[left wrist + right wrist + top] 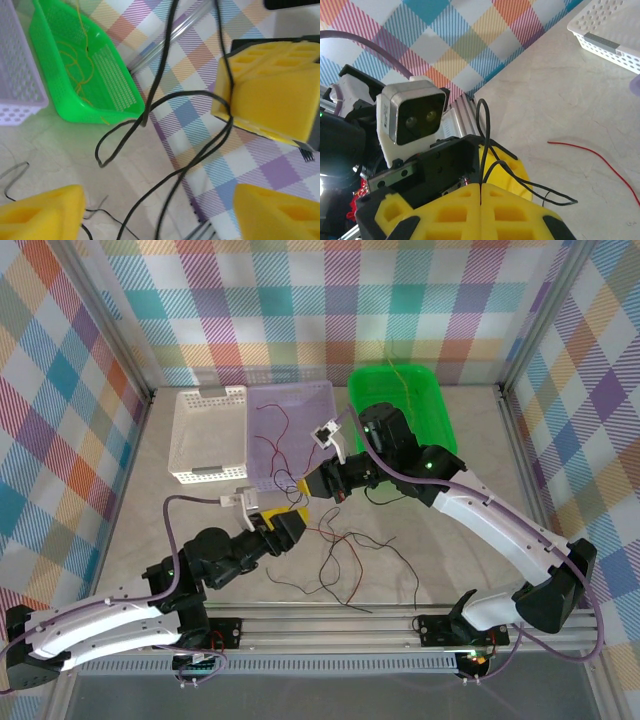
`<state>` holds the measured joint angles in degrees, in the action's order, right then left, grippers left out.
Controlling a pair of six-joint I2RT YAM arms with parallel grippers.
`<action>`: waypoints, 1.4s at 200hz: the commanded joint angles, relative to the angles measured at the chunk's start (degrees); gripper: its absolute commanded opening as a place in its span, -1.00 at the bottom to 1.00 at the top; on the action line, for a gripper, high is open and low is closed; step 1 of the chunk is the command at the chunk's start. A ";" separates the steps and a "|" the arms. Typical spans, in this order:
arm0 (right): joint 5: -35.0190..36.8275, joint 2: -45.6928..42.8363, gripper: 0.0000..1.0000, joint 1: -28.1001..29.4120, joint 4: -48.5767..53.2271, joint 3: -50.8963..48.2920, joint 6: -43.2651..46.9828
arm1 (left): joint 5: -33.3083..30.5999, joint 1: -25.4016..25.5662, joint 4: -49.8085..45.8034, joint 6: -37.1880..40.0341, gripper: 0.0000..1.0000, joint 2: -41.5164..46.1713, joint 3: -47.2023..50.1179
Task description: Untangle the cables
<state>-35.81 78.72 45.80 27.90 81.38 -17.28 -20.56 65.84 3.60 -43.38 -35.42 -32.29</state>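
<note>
My right gripper (316,485) hangs over the table's middle, its yellow pads (481,195) shut on a black cable (487,125) that loops up and droops to the side. Close in front of it, my left gripper (293,522) is open. Its yellow fingers (42,212) stand wide apart, and strands of the black cable (165,180) run down between them without being pinched. The right gripper's pads (270,95) show at the upper right of the left wrist view. More red and black cables (345,560) lie tangled on the table below both grippers. A loose red cable (600,160) lies apart.
At the back stand a white basket (205,435), a lilac basket (262,465) with red cables in it, and a green basket (117,82) holding orange-yellow cables (80,65). Metal frame rails and checkered walls close in the table.
</note>
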 commanded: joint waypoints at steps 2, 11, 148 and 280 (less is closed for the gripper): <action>-2.42 -1.19 -1.00 -0.10 -1.91 -0.92 -0.47 | -1.07 0.49 -0.45 1.45 0.12 1.83 -0.75; -2.29 -1.20 -1.00 -0.10 -2.05 -1.03 -0.61 | -0.82 0.51 -0.53 1.42 -0.02 2.01 -0.76; -1.89 -1.35 -1.00 -0.09 -2.60 -2.84 -1.45 | 0.50 0.50 -0.73 2.50 -1.00 2.90 -0.55; 19.88 -8.25 0.42 -2.04 2.62 -18.57 4.73 | -18.68 -6.75 -41.38 16.17 -1.00 -0.16 -35.20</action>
<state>-23.07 72.90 44.03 27.92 66.28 -15.40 -34.39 60.66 -28.86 -34.22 -33.47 -60.07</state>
